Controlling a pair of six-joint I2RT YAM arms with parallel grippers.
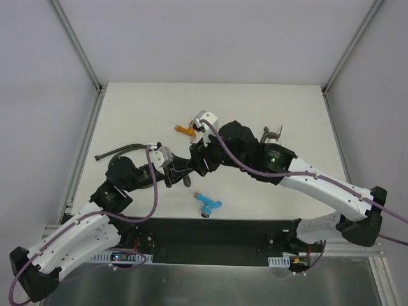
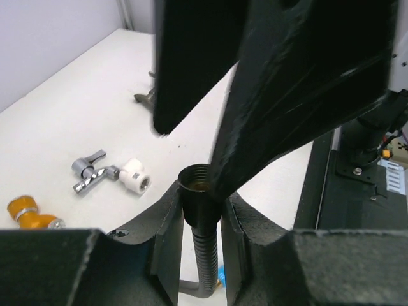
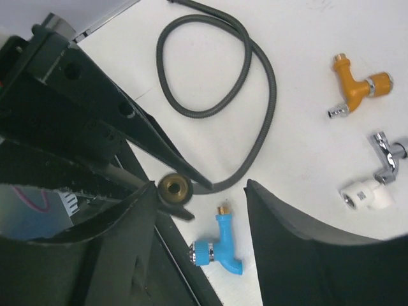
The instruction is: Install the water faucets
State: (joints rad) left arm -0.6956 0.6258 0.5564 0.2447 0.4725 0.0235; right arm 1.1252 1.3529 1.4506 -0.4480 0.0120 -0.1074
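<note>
My left gripper is shut on the black threaded end of the long dark hose, holding it upright. My right gripper stands open right at that hose end, which sits by its left finger; nothing is gripped. On the table below lies the blue faucet. The orange faucet and the chrome faucet, joined to a white elbow, lie further off. The dark grey-brown faucet lies at the back right. In the top view both grippers meet at mid-table.
The rest of the hose curls in a loop on the white table toward the left. Metal frame posts stand at the table's far corners. A black strip with the arm bases runs along the near edge.
</note>
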